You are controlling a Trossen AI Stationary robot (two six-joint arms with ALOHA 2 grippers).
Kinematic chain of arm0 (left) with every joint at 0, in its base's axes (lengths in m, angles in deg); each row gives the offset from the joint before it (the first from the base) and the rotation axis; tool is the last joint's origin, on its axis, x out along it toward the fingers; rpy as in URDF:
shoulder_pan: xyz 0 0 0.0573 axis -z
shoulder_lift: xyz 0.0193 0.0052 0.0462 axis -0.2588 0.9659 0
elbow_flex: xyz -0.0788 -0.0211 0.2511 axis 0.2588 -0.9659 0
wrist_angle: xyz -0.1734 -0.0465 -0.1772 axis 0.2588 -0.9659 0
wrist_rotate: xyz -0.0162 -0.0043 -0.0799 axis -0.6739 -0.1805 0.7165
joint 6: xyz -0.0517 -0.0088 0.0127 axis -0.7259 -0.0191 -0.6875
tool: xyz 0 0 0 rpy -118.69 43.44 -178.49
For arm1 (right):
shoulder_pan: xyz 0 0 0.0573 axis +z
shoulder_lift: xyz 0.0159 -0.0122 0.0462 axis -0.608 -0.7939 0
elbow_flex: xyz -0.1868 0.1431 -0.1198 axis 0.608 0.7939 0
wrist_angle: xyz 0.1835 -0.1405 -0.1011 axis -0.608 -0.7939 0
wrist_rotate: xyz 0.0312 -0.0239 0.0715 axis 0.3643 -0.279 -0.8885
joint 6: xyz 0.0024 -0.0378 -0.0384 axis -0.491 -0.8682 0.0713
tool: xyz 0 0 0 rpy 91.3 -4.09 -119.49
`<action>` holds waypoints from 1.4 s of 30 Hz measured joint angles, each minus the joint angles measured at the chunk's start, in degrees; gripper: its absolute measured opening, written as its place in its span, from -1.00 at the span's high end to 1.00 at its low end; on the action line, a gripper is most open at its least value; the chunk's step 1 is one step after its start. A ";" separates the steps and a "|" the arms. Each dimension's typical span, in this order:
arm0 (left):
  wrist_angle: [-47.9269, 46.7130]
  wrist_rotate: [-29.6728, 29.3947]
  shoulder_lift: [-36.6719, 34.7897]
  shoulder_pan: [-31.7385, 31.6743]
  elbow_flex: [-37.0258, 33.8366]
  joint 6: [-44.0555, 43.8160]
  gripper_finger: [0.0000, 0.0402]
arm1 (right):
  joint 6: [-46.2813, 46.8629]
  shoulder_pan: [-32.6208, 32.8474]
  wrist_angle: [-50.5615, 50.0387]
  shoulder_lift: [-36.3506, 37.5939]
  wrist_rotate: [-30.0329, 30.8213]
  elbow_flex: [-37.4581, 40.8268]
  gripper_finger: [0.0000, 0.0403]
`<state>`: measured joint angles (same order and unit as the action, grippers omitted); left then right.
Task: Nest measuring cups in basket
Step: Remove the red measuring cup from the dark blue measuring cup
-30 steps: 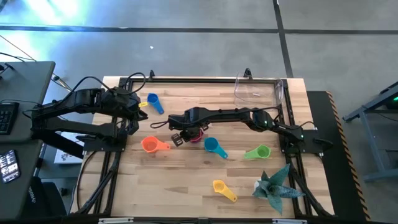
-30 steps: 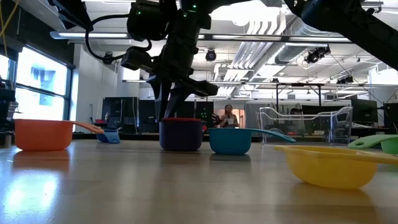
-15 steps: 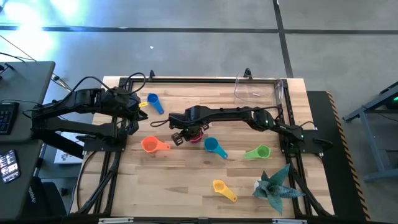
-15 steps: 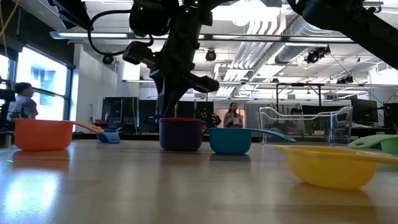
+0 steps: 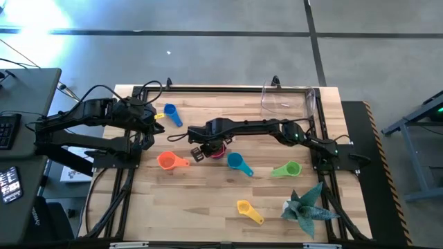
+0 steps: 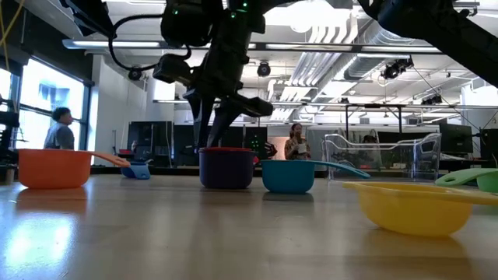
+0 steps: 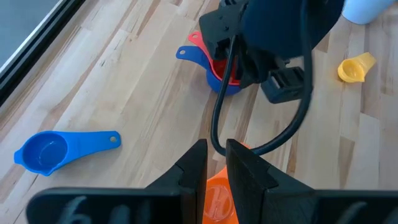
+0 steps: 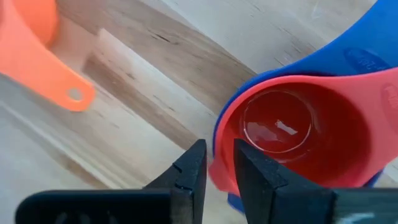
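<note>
A red cup [image 8: 286, 130] sits nested inside a dark blue-purple cup [image 6: 226, 169] that stands on the table's middle [image 5: 219, 152]. My right gripper [image 8: 219, 168] points down over this pair, slightly open, its fingers astride the red cup's rim. The orange [image 5: 168, 161], light blue [image 5: 171, 114], teal [image 5: 237, 163], green [image 5: 288, 169] and yellow [image 5: 248, 209] cups lie loose on the wood. The clear basket [image 5: 287, 100] stands at the far right. My left gripper [image 5: 149, 124] waits at the left, raised and shut on nothing. My right gripper comes from above with one finger [image 8: 249, 177] inside the red cup and the other outside, the rim [image 8: 214, 177] showing in the narrow gap. I cannot tell whether either finger touches it. The red cup rests upright in the dark cup on the table.
A teal spiky plant [image 5: 304, 206] stands at the near right corner. A black metal frame [image 5: 318, 131] runs along the table's sides and far edge. Bare wood lies near the front between the orange and yellow cups. People walk in the room behind.
In the low view my right gripper's fingers drew together over the nested cups and have then spread a little again. The arm has stayed in place and the cups have not moved.
</note>
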<state>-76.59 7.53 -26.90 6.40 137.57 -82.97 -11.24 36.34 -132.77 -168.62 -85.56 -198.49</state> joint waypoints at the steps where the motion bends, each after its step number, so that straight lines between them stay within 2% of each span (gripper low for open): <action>1: 0.00 0.00 0.01 0.00 0.00 0.02 0.76 | 0.01 0.00 -0.10 -0.11 0.00 0.06 0.66; 15: 0.00 0.00 0.01 0.00 0.00 0.00 0.76 | 0.44 0.00 0.25 -0.40 0.83 0.06 0.98; 42: -0.02 0.00 -0.01 0.02 0.00 0.00 0.76 | 0.50 0.37 -0.30 1.09 0.39 -0.88 1.00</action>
<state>-76.62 7.53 -26.91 6.42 137.57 -82.97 -10.74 36.71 -133.06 -167.53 -85.17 -199.37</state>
